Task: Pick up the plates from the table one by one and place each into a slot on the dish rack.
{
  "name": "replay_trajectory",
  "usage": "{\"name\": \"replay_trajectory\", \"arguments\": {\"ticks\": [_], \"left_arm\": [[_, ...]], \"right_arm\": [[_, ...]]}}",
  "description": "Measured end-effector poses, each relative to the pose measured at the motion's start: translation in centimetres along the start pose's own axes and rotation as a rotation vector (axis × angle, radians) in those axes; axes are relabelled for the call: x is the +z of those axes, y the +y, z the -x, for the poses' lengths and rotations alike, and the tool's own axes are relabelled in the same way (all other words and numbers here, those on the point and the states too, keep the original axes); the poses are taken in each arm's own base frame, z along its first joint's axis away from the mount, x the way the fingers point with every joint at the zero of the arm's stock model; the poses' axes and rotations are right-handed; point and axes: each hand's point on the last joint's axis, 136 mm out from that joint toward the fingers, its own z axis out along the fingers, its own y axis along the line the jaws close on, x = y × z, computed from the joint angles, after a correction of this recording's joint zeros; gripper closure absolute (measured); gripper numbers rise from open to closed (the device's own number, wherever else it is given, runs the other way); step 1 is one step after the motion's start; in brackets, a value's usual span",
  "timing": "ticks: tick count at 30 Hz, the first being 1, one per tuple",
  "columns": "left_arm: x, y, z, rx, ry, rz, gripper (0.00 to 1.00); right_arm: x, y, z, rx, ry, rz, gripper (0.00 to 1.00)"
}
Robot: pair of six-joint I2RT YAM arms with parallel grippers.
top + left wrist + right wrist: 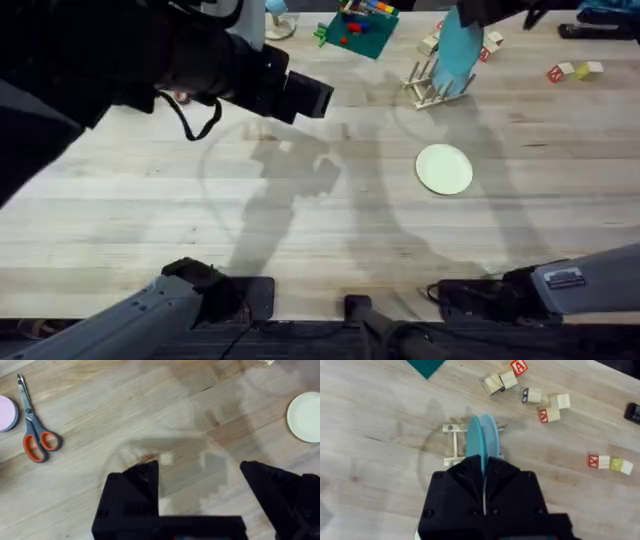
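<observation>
The right gripper pinches the blue plate on edge over the rack. The left gripper is wide open, far from the cream plate on the surface.

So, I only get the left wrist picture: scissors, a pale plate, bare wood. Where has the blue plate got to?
Observer: The turquoise-blue round plastic plate is pinched on edge in the right hand, right at the small light-wood peg dish rack. I cannot tell whether it sits in a slot yet.
Operator: Is my pale plate close to that rack?
Observer: The cream round plastic plate lies flat on the wooden plank table, apart from the rack, on the side nearer the arms' bases.
Operator: Anything else by the rack?
Observer: Small wooden letter blocks lie scattered beyond it.
</observation>
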Motion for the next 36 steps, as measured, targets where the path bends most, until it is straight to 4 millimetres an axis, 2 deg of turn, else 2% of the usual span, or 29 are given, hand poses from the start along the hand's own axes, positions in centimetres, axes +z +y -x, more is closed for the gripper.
{"name": "replay_trajectory", "arguments": {"ticks": [7, 13, 33, 36], "left_arm": [[0.0, 0.0, 0.0, 0.0, 0.0, 0.0, 0.007], [0.0, 0.0, 0.0, -0.004, 0.001, 0.0, 0.007], [0.0, 0.0, -0.1, -0.004, 0.004, 0.0, 0.007], [0.0, 0.0, -0.1, -0.004, 0.004, 0.0, 0.007]], "right_arm": [[2.3, 0.2, 0.3, -0.038, 0.011, 0.002, 0.972], [3.6, 0.2, 0.1, -0.07, 0.027, 0.004, 0.972], [7.9, 0.9, -1.9, -0.101, 0.133, 0.028, 0.972], [8.0, 1.0, -2.0, -0.104, 0.138, 0.029, 0.972]]}}
